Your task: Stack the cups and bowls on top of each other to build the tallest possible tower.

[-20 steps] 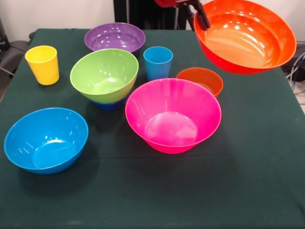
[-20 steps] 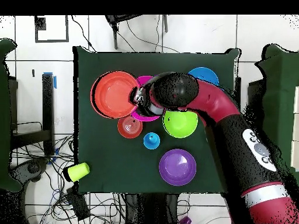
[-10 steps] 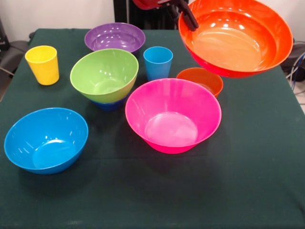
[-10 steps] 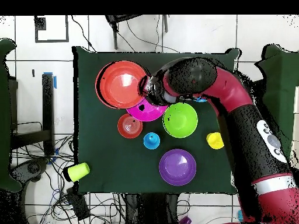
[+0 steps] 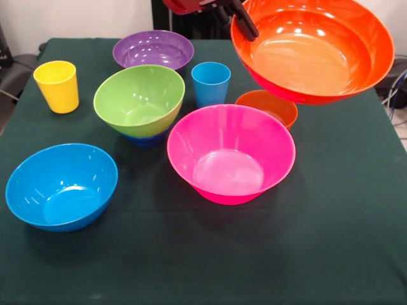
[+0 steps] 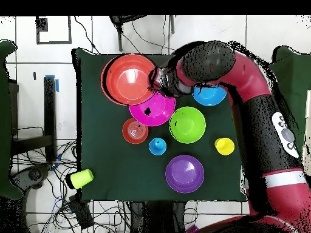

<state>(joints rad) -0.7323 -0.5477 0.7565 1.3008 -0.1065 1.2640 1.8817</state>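
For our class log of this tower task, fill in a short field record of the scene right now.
held item: orange-red bowl, gripped at its rim by the gripper, jaws closed on it, lifted above the table
tower so far: lime green bowl on small dark blue bowl
loose bowls: pink bowl, light blue bowl, purple bowl, small orange bowl
cups on table: yellow cup, light blue cup
on table's edge: lime green cup

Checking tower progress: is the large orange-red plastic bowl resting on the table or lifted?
Lifted. The large orange-red plastic bowl hangs tilted above the table, gripped at its rim by the gripper, touching no other bowl.
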